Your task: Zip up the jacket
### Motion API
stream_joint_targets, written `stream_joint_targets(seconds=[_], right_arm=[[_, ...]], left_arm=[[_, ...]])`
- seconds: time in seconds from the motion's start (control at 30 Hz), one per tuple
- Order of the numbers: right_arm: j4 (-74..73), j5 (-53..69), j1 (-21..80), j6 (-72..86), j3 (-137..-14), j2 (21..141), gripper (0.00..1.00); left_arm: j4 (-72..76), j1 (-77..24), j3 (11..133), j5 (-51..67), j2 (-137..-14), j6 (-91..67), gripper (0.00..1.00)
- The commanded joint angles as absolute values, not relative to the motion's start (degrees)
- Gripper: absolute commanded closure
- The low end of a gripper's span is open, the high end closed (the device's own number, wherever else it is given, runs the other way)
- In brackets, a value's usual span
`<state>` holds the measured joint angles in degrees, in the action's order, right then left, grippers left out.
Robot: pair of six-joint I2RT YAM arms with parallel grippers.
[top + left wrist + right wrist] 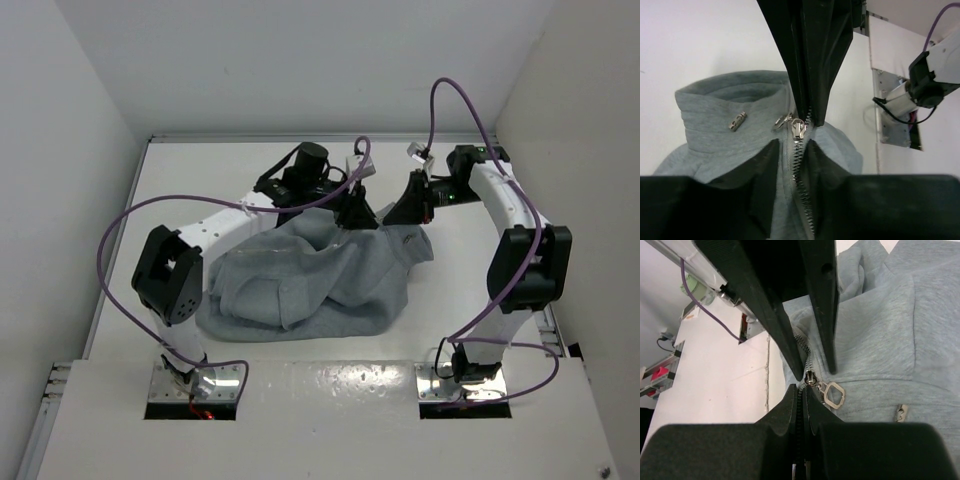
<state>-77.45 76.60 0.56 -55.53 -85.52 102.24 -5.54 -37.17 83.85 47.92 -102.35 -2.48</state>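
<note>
The light grey jacket lies crumpled mid-table, its collar raised toward the back. My right gripper is shut on the zipper's end, just above the metal slider and its ring pull. In the left wrist view the same slider sits at the collar base beside a small metal snap. My left gripper straddles the closed zipper teeth below the slider, jaws apart with fabric between them. From above, the left gripper and right gripper meet tip to tip over the collar.
White walls enclose the table on three sides. Purple cables loop beside both arms. The right arm's base plate and the left arm's base plate sit at the near edge.
</note>
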Motion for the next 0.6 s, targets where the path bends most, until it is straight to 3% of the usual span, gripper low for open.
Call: stream_joint_targets(seconds=[0.0,0.03,0.07,0.17,0.3,0.57], right_arm=[[-93.96,79.98,0.79,-56.43,-85.78,97.83,1.0],[-93.78,79.98,0.62,-56.16,-85.35,97.74,1.0],[-93.61,80.15,0.62,-56.16,-85.08,97.65,1.0],[-94.04,80.85,0.53,-55.9,-84.46,97.99,1.0],[-97.99,84.19,0.35,-57.65,-85.77,101.06,1.0],[-101.08,91.31,-1.5,-53.0,-88.42,106.43,1.0]], left_arm=[[-7.82,-36.47,86.74,49.48,-102.83,-2.46,0.72],[-7.82,-36.47,86.75,49.48,-102.83,-2.46,0.77],[-8.34,-36.47,86.75,49.48,-102.83,-1.76,0.89],[-2.85,-36.47,83.77,48.87,-99.95,-0.97,1.0],[6.48,-37.17,73.76,45.45,-91.88,6.74,1.0],[8.7,-41.13,62.05,41.31,-84.02,36.0,1.0]])
